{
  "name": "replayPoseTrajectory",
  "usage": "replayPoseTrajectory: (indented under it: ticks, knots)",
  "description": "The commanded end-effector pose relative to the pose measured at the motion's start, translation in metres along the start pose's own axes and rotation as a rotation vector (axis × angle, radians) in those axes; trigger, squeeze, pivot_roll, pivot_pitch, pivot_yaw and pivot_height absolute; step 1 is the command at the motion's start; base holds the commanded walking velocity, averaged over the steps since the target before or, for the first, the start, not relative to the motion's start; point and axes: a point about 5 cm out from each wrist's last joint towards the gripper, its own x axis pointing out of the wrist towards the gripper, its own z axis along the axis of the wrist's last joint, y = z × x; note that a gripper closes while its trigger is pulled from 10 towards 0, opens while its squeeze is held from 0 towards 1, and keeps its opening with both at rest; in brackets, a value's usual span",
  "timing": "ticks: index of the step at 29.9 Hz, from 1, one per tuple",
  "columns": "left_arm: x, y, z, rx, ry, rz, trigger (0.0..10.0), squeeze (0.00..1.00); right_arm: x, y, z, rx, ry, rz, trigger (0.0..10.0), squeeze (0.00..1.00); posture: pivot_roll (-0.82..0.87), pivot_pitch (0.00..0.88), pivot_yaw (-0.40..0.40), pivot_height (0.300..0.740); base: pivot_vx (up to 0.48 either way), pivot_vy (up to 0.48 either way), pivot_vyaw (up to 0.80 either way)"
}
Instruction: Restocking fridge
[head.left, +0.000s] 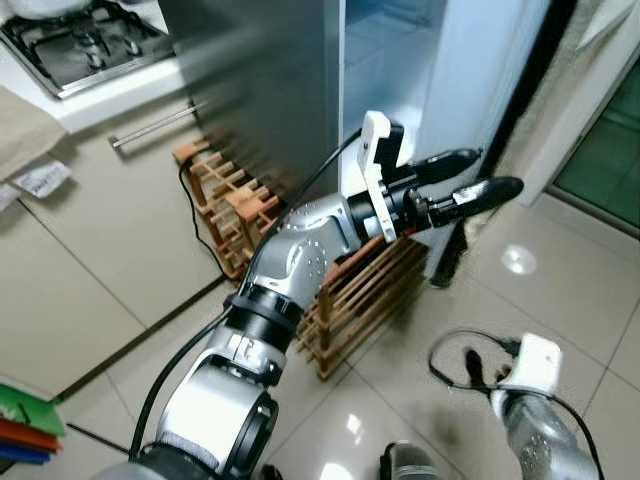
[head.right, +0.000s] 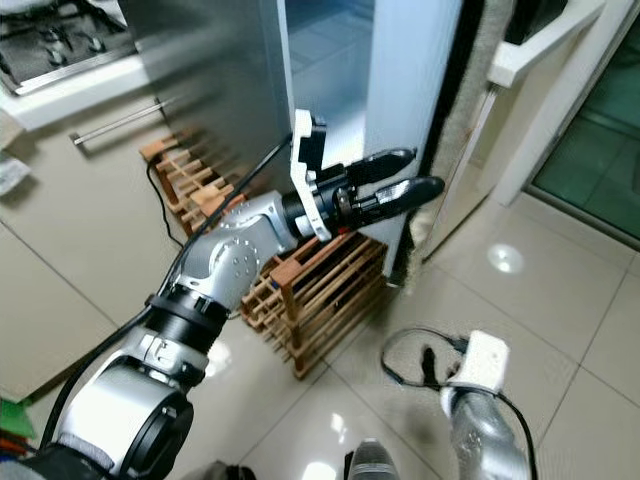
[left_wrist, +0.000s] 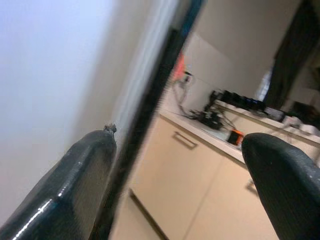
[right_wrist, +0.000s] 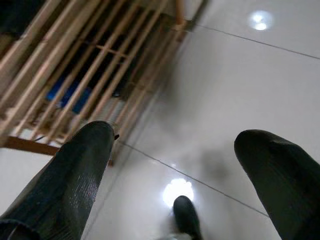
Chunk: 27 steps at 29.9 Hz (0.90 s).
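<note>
Hob burners (head.left: 85, 45) sit on the pale tabletop (head.left: 110, 95) at far left, above cream cabinet fronts with a bar handle (head.left: 155, 128). Next comes a wooden slatted rack (head.left: 345, 300) standing on the glossy tiled floor (head.left: 560, 300), pressed against the foot of the fridge, with a black cable trailing over its left end. The steel-grey side of the fridge (head.left: 260, 90) rises behind it, and its white door (head.left: 480, 70) stands ajar, showing a bluish interior. The left arm reaches forward across the rack, its left pincer (head.left: 478, 172) raised at the open edge of the door with the 2 black fingers spread well apart and nothing between them; from the wrist, one fingertip (left_wrist: 85, 170) lies close beside the door's dark seal (left_wrist: 150, 115), though contact cannot be judged. Farther right and low, the right arm hangs over the floor, its right pincer (right_wrist: 185, 165) pointing down at the tiles beside the rack, fingers wide and empty.
</note>
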Motion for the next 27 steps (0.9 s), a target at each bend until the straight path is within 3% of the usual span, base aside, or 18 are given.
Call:
replayPoseTrajectory:
  ticks: [1,7,9,14,18,21,22,26,27]
  knots:
    - [0.023,-0.014,-0.015,-0.066,-0.042,-0.028,10.0,0.00,0.002,0.004,-0.009,0.015,0.048,0.024,10.0,0.00,-0.22,0.088,0.072,0.723,0.000,0.000,0.00]
    - [0.025,-0.019,-0.009,-0.084,-0.061,-0.050,10.0,0.00,0.010,0.023,-0.017,-0.004,0.134,0.139,10.0,0.00,-0.21,0.090,0.075,0.723,0.000,0.000,0.00]
    - [0.029,-0.025,-0.009,-0.096,-0.065,-0.074,10.0,0.00,0.011,0.041,-0.034,-0.029,0.255,0.220,10.0,0.00,-0.22,0.088,0.076,0.723,0.000,0.000,0.00]
    - [0.030,-0.025,-0.009,-0.102,-0.064,-0.067,10.0,0.00,0.016,0.050,-0.045,-0.009,0.324,0.275,10.0,0.00,-0.21,0.089,0.080,0.723,0.000,0.000,0.00]
    - [0.029,-0.024,-0.010,-0.098,-0.058,-0.054,10.0,0.00,0.023,0.060,-0.033,-0.017,0.269,0.314,10.0,0.00,-0.21,0.086,0.081,0.723,0.000,0.000,0.00]
    - [0.026,-0.021,-0.009,-0.071,-0.048,-0.017,10.0,0.00,0.031,0.074,0.001,-0.164,0.085,0.324,10.0,0.00,-0.20,0.087,0.083,0.723,0.000,0.000,0.00]
    - [0.023,-0.017,-0.008,-0.045,-0.043,0.021,10.0,0.00,0.030,0.081,0.018,-0.183,0.012,0.344,10.0,0.00,-0.21,0.089,0.086,0.723,0.000,0.000,0.00]
    - [0.017,-0.010,-0.007,-0.011,-0.036,0.083,10.0,0.00,0.027,0.091,0.039,-0.193,-0.065,0.382,10.0,0.00,-0.21,0.090,0.088,0.723,0.000,0.000,0.00]
    - [0.009,-0.003,-0.005,0.024,-0.030,0.165,10.0,0.00,0.023,0.100,0.052,-0.199,-0.110,0.430,10.0,0.00,-0.21,0.090,0.088,0.723,0.000,0.000,0.00]
